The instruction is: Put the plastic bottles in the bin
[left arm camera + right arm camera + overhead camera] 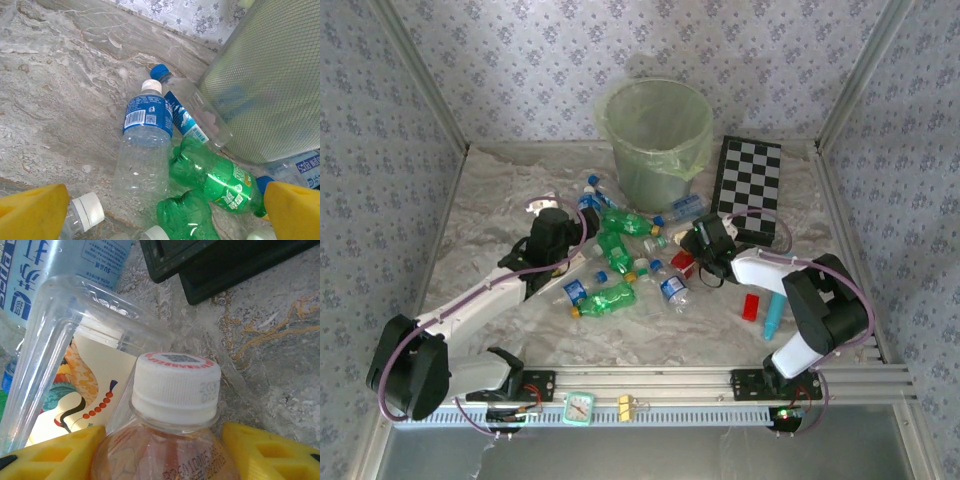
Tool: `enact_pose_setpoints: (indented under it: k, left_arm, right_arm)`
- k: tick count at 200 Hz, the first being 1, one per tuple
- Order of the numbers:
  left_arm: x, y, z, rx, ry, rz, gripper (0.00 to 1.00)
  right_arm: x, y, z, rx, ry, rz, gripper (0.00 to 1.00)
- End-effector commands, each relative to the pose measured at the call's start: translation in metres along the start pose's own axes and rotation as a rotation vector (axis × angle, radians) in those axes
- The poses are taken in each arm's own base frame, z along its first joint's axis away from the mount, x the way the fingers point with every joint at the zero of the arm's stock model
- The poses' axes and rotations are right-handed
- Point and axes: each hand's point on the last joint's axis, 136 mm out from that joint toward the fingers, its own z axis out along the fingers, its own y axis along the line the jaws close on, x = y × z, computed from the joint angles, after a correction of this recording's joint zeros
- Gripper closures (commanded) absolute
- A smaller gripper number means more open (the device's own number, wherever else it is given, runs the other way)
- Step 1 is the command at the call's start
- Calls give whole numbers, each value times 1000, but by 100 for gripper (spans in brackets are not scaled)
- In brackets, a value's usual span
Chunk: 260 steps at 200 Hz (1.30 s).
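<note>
Here right gripper straddles a white-capped bottle; left gripper gapes wide.

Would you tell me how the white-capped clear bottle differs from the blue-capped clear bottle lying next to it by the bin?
The white-capped bottle has a dark blue label round its shoulder; the blue-capped bottle has a blue and white label lower down its body. The blue-capped bottle lies nearer the bin; the white-capped bottle lies farther out. Both are clear, capped and lying on their sides.
</note>
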Motion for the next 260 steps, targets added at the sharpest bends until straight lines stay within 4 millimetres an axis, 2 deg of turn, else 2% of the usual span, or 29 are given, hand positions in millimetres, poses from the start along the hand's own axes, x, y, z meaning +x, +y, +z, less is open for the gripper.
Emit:
enact_pose_setpoints:
  k: [1, 48, 85, 129, 144, 160, 183, 201, 204, 207, 219, 245, 260]
  left_arm:
    - [-15, -1, -3, -5, -40, -21, 0]
    - [-19, 2, -4, -12, -48, -24, 0]
    - [-24, 12, -4, -37, -59, -30, 0]
    - [-30, 30, -6, -74, -74, -58, 0]
    - [-31, 37, -6, -86, -77, -74, 0]
    - [-30, 41, -7, -88, -77, -86, 0]
    - [-28, 44, -8, -89, -74, -89, 0]
    - [-27, 46, -8, -89, -69, -91, 0]
    - [-27, 46, -9, -88, -71, -92, 0]
    - [-26, 46, -8, -88, -68, -92, 0]
    - [-26, 46, -8, -84, -65, -97, 0]
    - [-28, 42, -7, -68, -55, -94, 0]
    - [-29, 40, -7, -65, -50, -91, 0]
  right_arm:
    - [-6, -1, -6, 3, -20, -28, 44]
    - [-25, 12, -26, -54, -67, -48, 47]
    - [-49, 24, -50, -116, -105, -128, 48]
    - [-102, 38, -98, -144, -241, -208, 50]
    - [-119, 49, -118, -163, -289, -251, 50]
    - [-135, 66, -137, -188, -325, -290, 50]
    - [-159, 102, -169, -252, -392, -384, 50]
    - [-177, 137, -199, -335, -458, -434, 50]
    - [-177, 139, -199, -341, -458, -443, 50]
    - [-184, 151, -212, -370, -486, -450, 50]
    - [-195, 174, -228, -418, -527, -479, 50]
    - [-209, 218, -250, -518, -586, -526, 50]
    - [-213, 241, -253, -562, -612, -552, 50]
